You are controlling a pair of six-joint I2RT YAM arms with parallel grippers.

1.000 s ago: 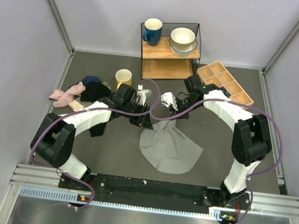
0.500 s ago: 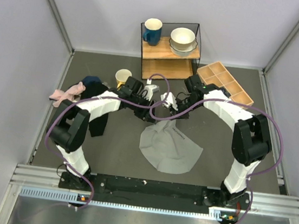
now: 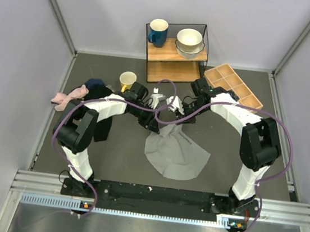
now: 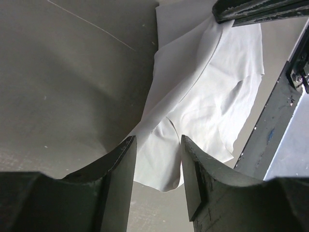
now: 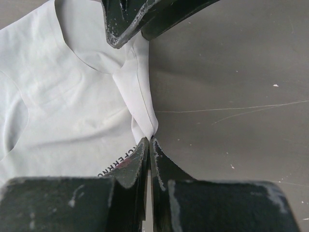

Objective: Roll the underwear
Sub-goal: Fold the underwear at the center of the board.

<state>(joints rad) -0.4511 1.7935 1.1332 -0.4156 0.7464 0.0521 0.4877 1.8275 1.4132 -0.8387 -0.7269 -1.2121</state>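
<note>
- Pinching: right gripper, jaws fully closed on a raised fold at the edge of the underwear, beside its dark lettering.
- Left gripper: jaws about half apart, gripping nothing; pale cloth shows below through the gap.
- Underwear: on the table in front of the shelf, its shelf-side end lifted by the right gripper. Its narrow end points toward the shelf, under both grippers, and the fan widens away from it. The long axis runs from the shelf to the arm bases.
- Nearness: both grippers are at the shelf-side end, left just beside right.
- Room: nothing lies beyond the fan's wide edge, so rolling away from the shelf looks unobstructed. Yellow mug, left of the shelf, is well apart.
</note>
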